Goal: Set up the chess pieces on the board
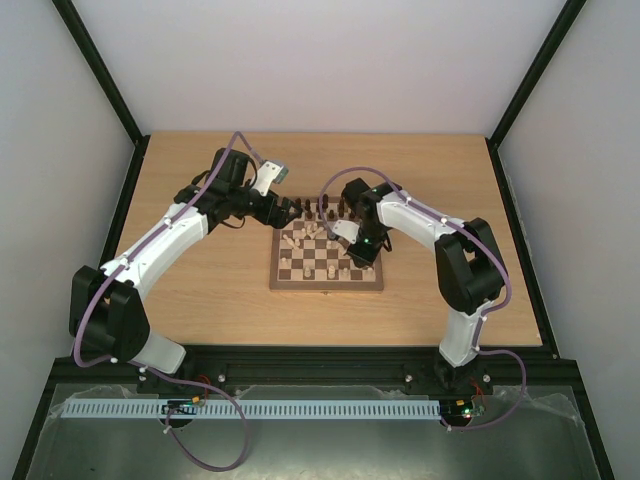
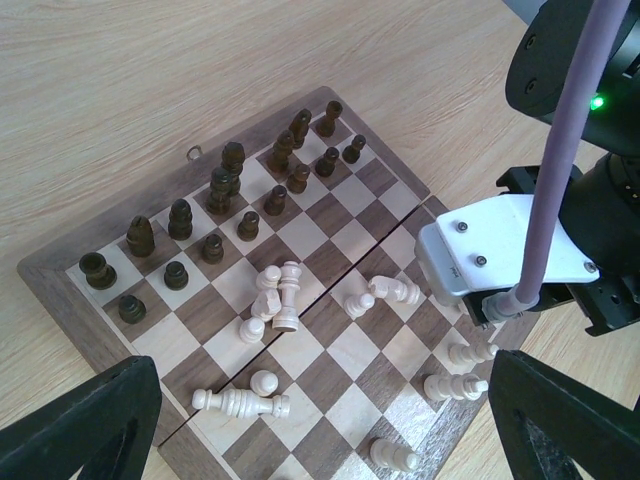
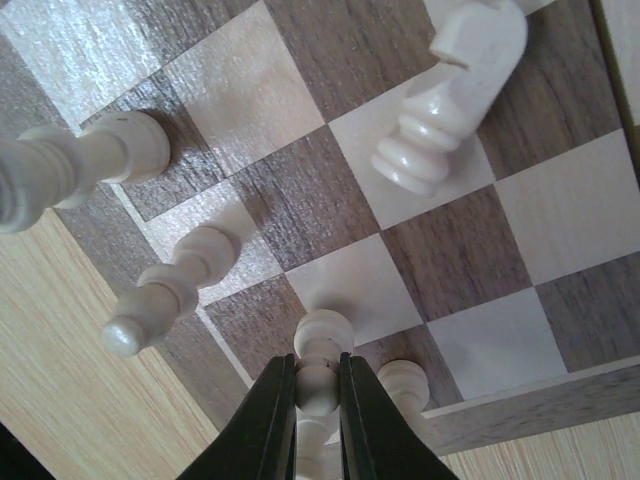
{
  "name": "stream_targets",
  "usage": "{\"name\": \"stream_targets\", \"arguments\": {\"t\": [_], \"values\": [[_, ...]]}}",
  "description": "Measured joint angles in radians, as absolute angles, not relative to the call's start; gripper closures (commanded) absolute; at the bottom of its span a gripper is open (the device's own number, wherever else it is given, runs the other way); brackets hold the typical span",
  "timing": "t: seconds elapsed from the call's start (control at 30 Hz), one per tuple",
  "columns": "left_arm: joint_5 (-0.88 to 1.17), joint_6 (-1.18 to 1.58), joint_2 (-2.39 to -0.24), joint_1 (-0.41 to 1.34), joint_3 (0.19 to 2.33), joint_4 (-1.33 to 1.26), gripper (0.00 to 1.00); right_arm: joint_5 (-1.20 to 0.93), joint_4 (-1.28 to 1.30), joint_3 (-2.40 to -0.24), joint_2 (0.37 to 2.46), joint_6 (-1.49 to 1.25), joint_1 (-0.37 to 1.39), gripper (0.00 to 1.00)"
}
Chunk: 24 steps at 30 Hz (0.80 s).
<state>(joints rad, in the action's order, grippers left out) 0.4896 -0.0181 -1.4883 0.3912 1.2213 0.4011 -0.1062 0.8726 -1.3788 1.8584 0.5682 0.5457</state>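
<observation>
The left arm stretches in from the near-left corner with its elbow bent. The left tool (image 1: 284, 209) hangs over the far-left corner of the board (image 1: 325, 288), and its fingers (image 2: 85, 425) stand wide apart with nothing between them. The right arm folds over from the right side. The right tool (image 1: 362, 243) points down at the board's right edge and is clamped on a held cream piece (image 3: 320, 345), which is in the outermost row of squares just inside the border.

The dark pieces (image 2: 215, 190) stand upright in two rows along the far edge. The cream pieces (image 2: 275, 300) are scattered over the middle and near part of the board. Several lie on their sides, among them a knight (image 3: 455, 85) and a long piece (image 2: 240, 403), and a few stand. One neighbour piece (image 3: 403, 380) sits just beside the held one.

The board lies near the middle of the counter (image 1: 200, 290), with light wood showing on every side, widest to the left. The rows nearest the arm bases carry several pieces.
</observation>
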Motion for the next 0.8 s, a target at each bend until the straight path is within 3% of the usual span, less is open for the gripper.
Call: {"name": "stream_targets", "arguments": {"t": [0.53,0.8], "values": [[0.49,-0.018,-1.488,0.391,1.214,0.395,0.07,-0.084,0.826,-1.376,1.877,0.549,0.546,0.87],[0.49,-0.018,-1.488,0.391,1.211,0.395,0.07,-0.081,0.825,-1.377,1.88,0.541,0.546,0.69]]}}
